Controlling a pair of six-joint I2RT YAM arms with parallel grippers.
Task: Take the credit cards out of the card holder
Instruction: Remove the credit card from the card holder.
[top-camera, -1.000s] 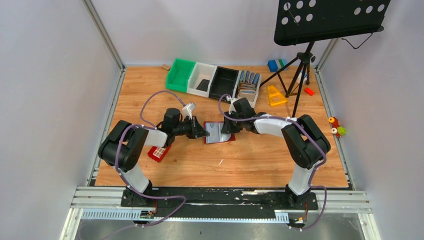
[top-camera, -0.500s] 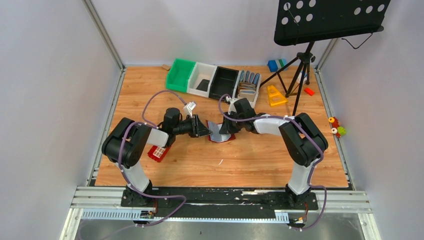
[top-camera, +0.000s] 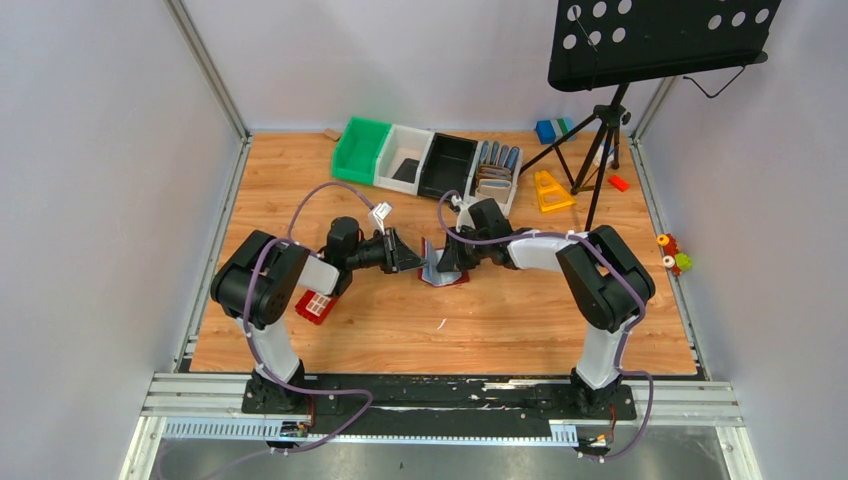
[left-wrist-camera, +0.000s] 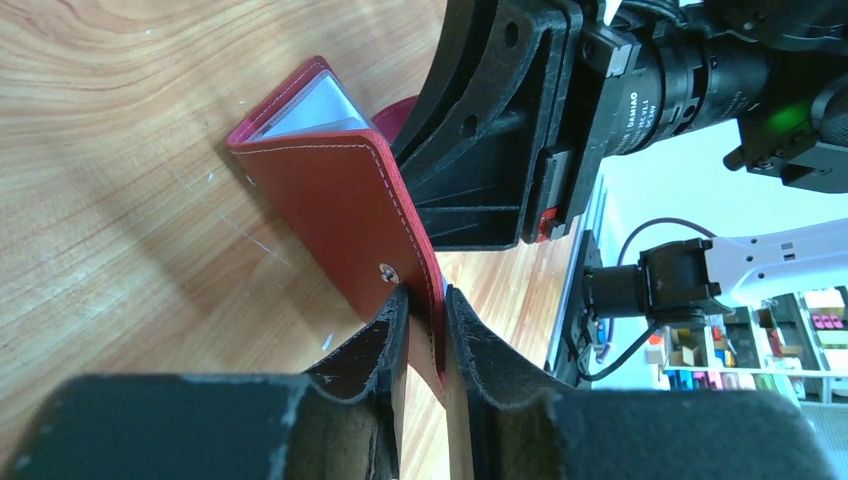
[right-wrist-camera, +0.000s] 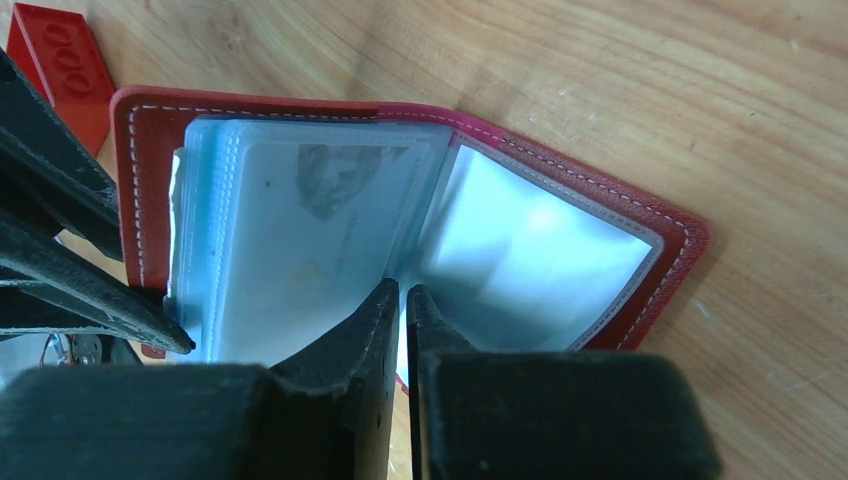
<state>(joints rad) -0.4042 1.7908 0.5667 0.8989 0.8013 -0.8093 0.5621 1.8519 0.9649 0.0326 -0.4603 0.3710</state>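
**Operator:** Currently, where is the card holder (top-camera: 441, 271) sitting?

**Technician:** It is resting on the wooden table (top-camera: 520, 320), near the centre, between the two grippers, which are facing each other across it. It is standing open, with its maroon covers tilting up off the wood.

**Operator:** What is the left gripper (left-wrist-camera: 425, 295) doing?

**Technician:** Its fingers are clamping the free edge of one maroon cover, just beside the metal snap stud (left-wrist-camera: 386, 270), and are holding that cover raised at a slant.

**Operator:** And the right gripper (right-wrist-camera: 402, 292)?

**Technician:** Its fingers are sitting almost together at the fold of the holder, pinching a thin edge of the clear plastic sleeves (right-wrist-camera: 530, 245).

**Operator:** Are any credit cards showing?

**Technician:** One pale grey card (right-wrist-camera: 320, 225) is showing through the sleeves on the left half, sitting fully inside its pocket. Whether more cards are lying behind it cannot be told.

**Operator:** Anything else nearby?

**Technician:** A red studded plate (top-camera: 317, 305) is lying beside the left arm, apart from the holder
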